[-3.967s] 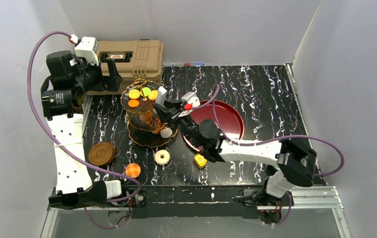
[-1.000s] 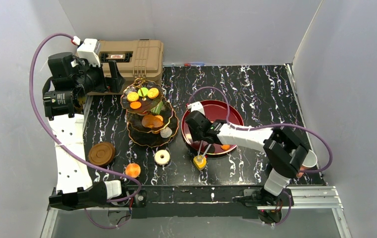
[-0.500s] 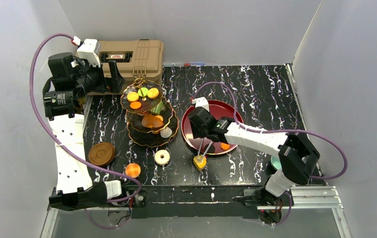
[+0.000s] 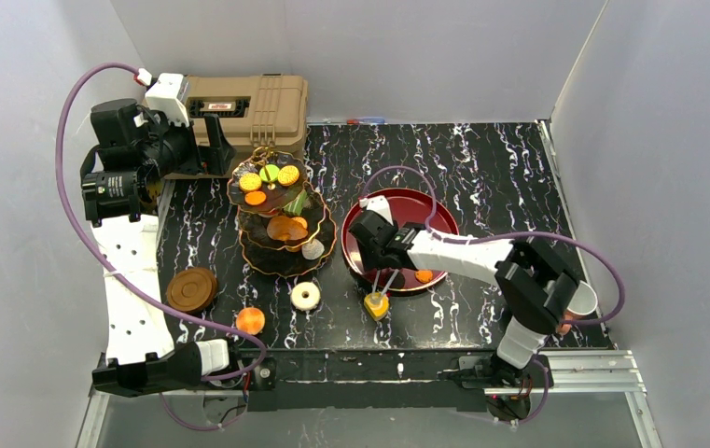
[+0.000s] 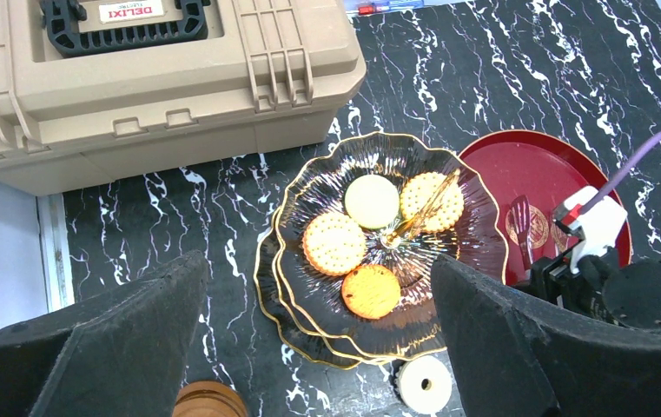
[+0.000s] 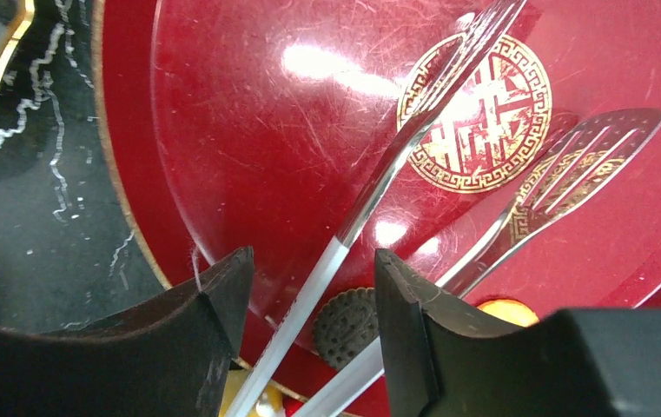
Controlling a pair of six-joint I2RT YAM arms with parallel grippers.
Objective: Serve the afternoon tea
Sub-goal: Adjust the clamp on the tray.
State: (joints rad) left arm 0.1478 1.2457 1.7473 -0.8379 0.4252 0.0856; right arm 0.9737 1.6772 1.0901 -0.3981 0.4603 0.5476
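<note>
**Your right gripper (image 6: 309, 262) hangs over the red tray (image 4: 435, 219), just right of the tiered stand (image 4: 267, 261).**
Its fingers are spread around one arm of the tongs (image 6: 379, 187), not pinching it. The tray also holds a brown biscuit (image 6: 347, 326) and an orange sweet (image 4: 424, 276). The stand's top tier carries four round sweets (image 5: 335, 243). Your left gripper (image 5: 318, 263) gapes wide above the stand.
</note>
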